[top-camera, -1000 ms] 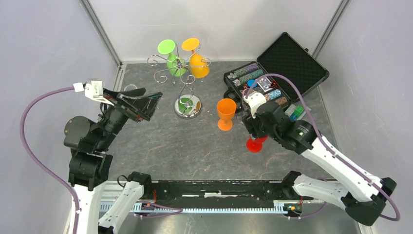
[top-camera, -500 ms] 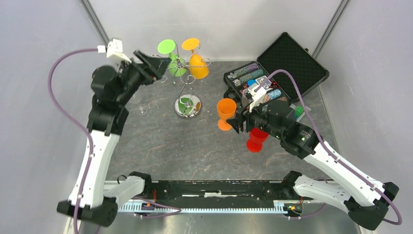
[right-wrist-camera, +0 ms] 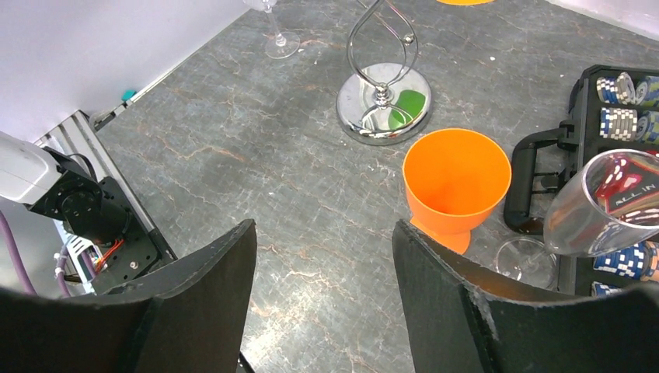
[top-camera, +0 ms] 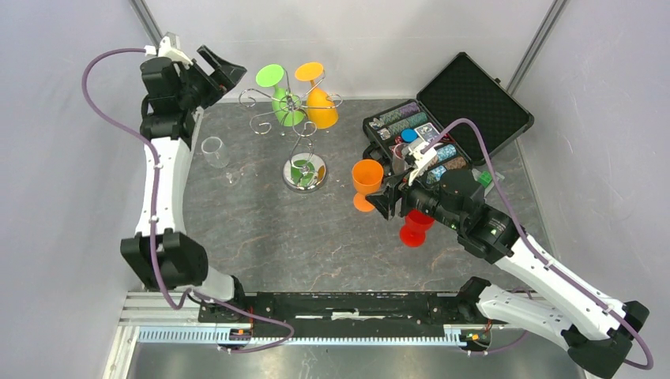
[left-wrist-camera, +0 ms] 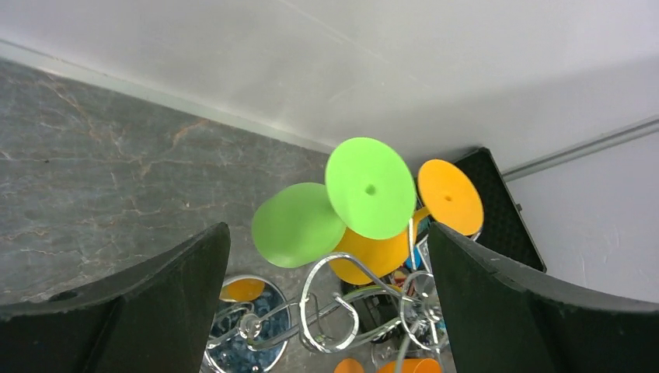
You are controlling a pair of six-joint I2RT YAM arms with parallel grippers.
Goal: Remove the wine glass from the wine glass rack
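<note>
The left tool [top-camera: 225, 67], wide open and empty, has been swung up to ten o'clock of the wine glass rack [top-camera: 294, 104], where the green wine glass [left-wrist-camera: 371, 189] hangs ungrasped. The right tool [right-wrist-camera: 322, 233] is held open, empty.

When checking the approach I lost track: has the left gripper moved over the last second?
Yes. The left gripper swung toward the back wall: from level with the wine glass rack's base to left of its top scrolls.
</note>
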